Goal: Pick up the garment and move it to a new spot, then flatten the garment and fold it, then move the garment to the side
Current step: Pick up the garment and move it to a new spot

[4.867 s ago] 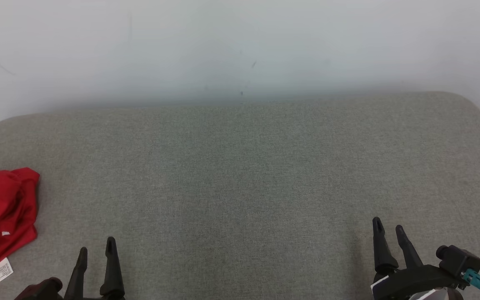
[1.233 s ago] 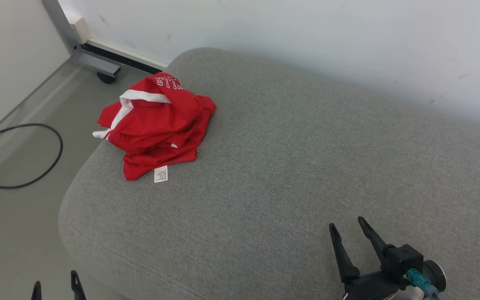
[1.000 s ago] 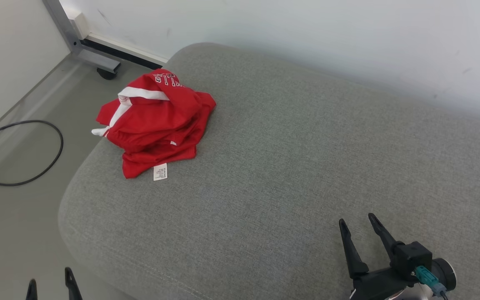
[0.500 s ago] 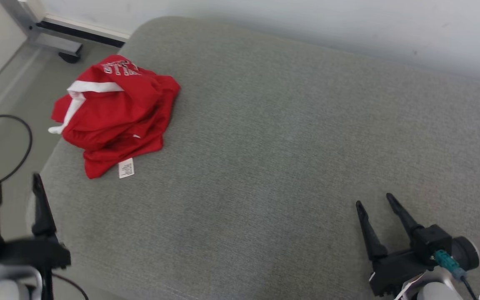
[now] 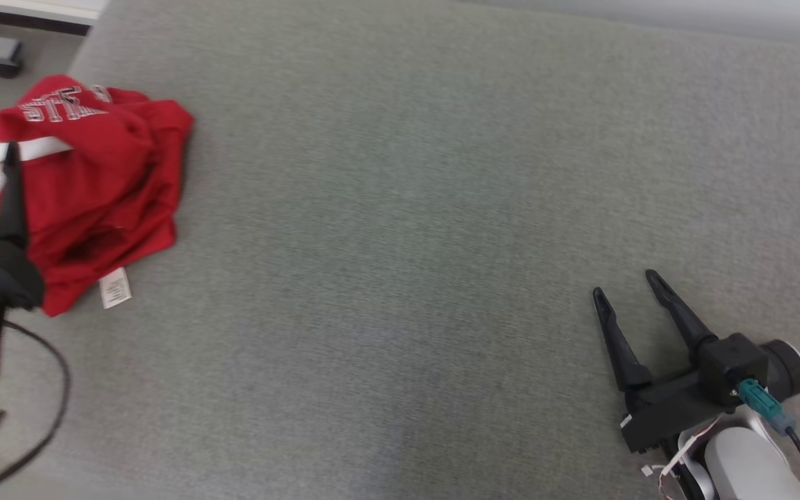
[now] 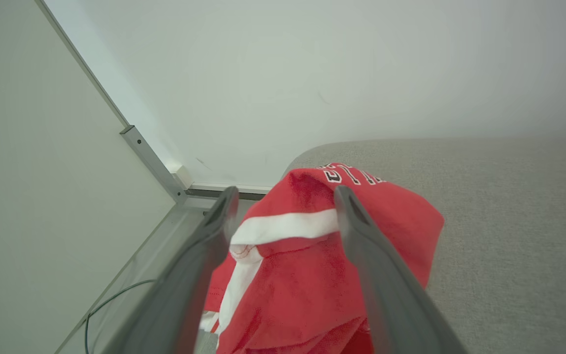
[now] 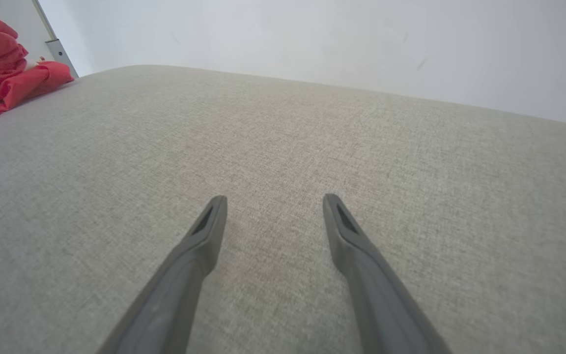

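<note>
My left claw (image 6: 283,196), fingers apart, hovered at the red garment (image 5: 94,180) lettered "ST…"; its white tag (image 5: 114,288) was unreadable. My right claw (image 5: 623,283) was also apart.

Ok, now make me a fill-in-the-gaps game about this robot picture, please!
The crumpled garment is mostly ____. It lies on a ____ fabric cushion. The left gripper, aimed at the garment, has its jaws ____. The right gripper, over bare cushion, holds ____.
Missing words: red; grey; open; nothing.
</note>
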